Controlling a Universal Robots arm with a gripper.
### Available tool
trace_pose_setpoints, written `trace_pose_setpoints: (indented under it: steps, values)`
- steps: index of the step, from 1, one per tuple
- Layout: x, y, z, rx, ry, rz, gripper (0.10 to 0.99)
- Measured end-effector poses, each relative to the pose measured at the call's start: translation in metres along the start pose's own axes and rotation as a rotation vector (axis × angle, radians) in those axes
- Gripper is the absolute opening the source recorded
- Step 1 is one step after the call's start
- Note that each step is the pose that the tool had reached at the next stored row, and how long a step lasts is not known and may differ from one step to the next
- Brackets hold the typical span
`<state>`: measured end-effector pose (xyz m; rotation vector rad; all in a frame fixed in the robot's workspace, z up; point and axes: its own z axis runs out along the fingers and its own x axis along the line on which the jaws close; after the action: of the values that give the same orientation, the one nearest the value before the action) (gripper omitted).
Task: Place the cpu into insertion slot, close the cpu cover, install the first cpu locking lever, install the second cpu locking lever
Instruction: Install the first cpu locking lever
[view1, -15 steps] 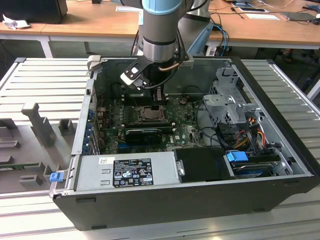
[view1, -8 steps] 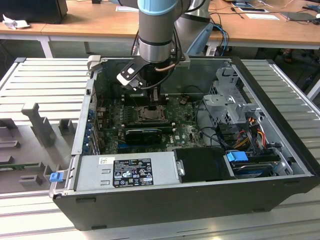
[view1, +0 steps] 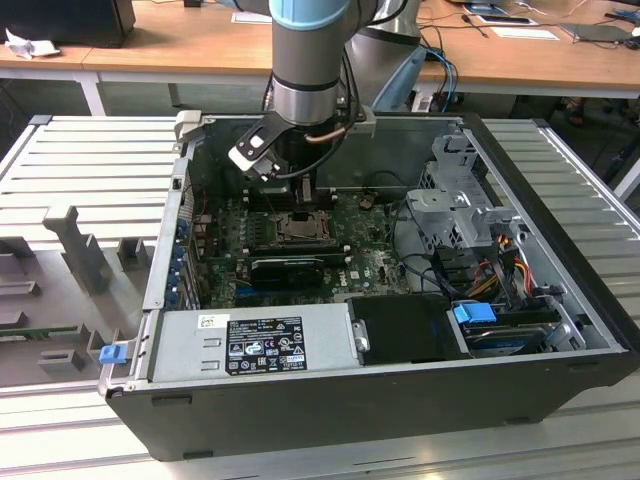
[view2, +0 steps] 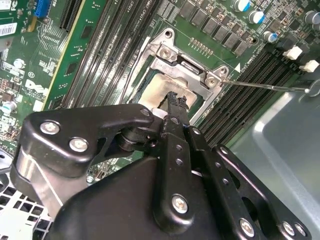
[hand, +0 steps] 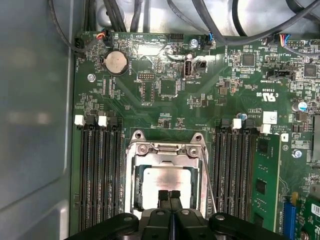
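Note:
The cpu (hand: 167, 177) shows its pale silver top through the window of the cpu cover (hand: 167, 150), which lies down flat over the insertion slot (view1: 298, 226) on the green board. My gripper (hand: 170, 195) is shut, with nothing between its fingertips; the tips rest together on or just above the cpu's near edge. In the second wrist view the gripper (view2: 175, 99) reaches over the cpu (view2: 156, 90) and cover (view2: 189, 70). One thin wire locking lever (view2: 270, 86) sticks out sideways from the socket; another lever (view2: 127, 82) runs along the opposite side. The lever (hand: 209, 180) is also beside the cover.
The open computer case (view1: 560, 300) lies on a slatted metal table. A long black card (view1: 285, 268) sits just in front of the socket, a grey power supply (view1: 250, 345) nearer still. Drive cage (view1: 455, 200) and cables (view1: 500, 262) are at the exterior view's right. Memory slots (hand: 97, 170) flank the socket.

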<state>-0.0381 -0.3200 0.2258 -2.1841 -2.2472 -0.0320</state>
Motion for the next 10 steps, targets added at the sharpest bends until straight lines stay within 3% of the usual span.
trace_pose_setpoints:
  steps: [3, 6, 7, 8, 10]
  values:
    - [0.0001, 0.0001, -0.0060, 0.000, -0.0003, 0.000, 0.106]
    - [0.0006, 0.0002, -0.0266, 0.000, -0.0002, 0.000, 0.106]
    - [0.0008, 0.0003, -0.0369, 0.000, -0.0003, 0.000, 0.106]
    - [0.0008, 0.0004, -0.0413, 0.000, -0.0003, 0.000, 0.106]
    - [0.0009, 0.0004, -0.0414, 0.000, -0.0009, -0.007, 0.106]
